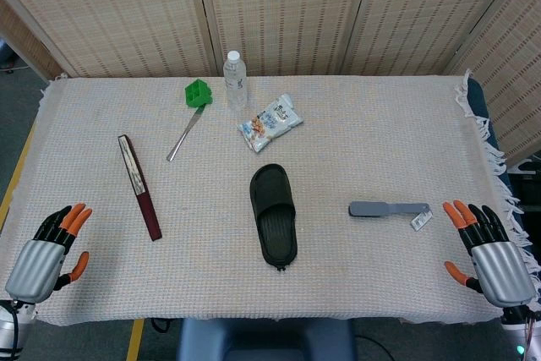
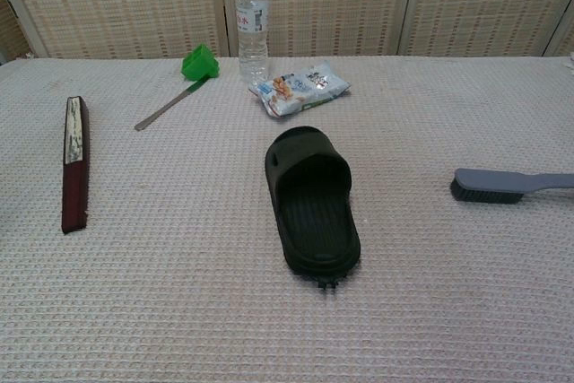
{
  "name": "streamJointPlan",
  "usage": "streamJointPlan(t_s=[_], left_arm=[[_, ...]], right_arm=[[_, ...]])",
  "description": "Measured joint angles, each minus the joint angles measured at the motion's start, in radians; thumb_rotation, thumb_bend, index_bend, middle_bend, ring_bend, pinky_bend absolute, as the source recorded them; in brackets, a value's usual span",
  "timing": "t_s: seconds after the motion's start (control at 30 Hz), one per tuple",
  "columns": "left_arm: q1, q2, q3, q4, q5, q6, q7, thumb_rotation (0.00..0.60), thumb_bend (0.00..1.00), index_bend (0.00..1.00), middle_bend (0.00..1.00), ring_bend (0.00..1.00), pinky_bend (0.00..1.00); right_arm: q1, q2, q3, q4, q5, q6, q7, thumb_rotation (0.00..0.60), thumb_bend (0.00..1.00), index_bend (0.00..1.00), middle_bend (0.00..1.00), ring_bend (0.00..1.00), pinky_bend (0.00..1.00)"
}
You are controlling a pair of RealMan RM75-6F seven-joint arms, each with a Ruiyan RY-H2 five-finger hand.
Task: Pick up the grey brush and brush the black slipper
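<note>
The black slipper (image 1: 273, 216) is seen lying flat near the middle of the cloth-covered table (image 1: 380, 150), sole down, toe end pointing away from the robot. The grey brush (image 1: 388, 208) is found to the slipper's right, well apart from it, bristles down in the chest view, with a small white tag (image 1: 420, 221) at its handle end. The right hand (image 1: 488, 249) is held at the table's near right corner, fingers spread and nothing grasped, near the brush handle but not touching it. The left hand (image 1: 49, 245) is parked at the near left corner, likewise released and empty. Further back, a water bottle (image 1: 235, 79), a snack packet (image 1: 270, 123), a green-headed tool (image 1: 193, 107) and a dark red folded fan (image 1: 139, 186) are laid out.
</note>
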Motion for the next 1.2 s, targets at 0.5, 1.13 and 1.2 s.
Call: streamJointPlan(t_s=[0.5, 1.13, 1.2], left_arm=[[-0.010, 0.005, 0.000, 0.002, -0.017, -0.032, -0.015, 0.600, 0.48, 0.00, 0.00, 0.00, 0.11], [-0.011, 0.009, 0.008, 0.008, 0.001, -0.028, -0.028, 0.600, 0.48, 0.00, 0.00, 0.00, 0.11], [-0.011, 0.009, 0.008, 0.009, 0.002, -0.027, -0.029, 0.600, 0.48, 0.00, 0.00, 0.00, 0.11]], right_arm=[[0.155, -0.250, 0.088, 0.222, 0.106, -0.255, -0.143, 0.600, 0.12, 0.20, 0.09, 0.04, 0.21], [0.304, -0.546, 0.167, 0.616, 0.252, -0.433, -0.173, 0.600, 0.12, 0.35, 0.20, 0.16, 0.34], [0.304, -0.561, 0.167, 0.635, 0.253, -0.421, -0.173, 0.600, 0.13, 0.40, 0.23, 0.22, 0.40]])
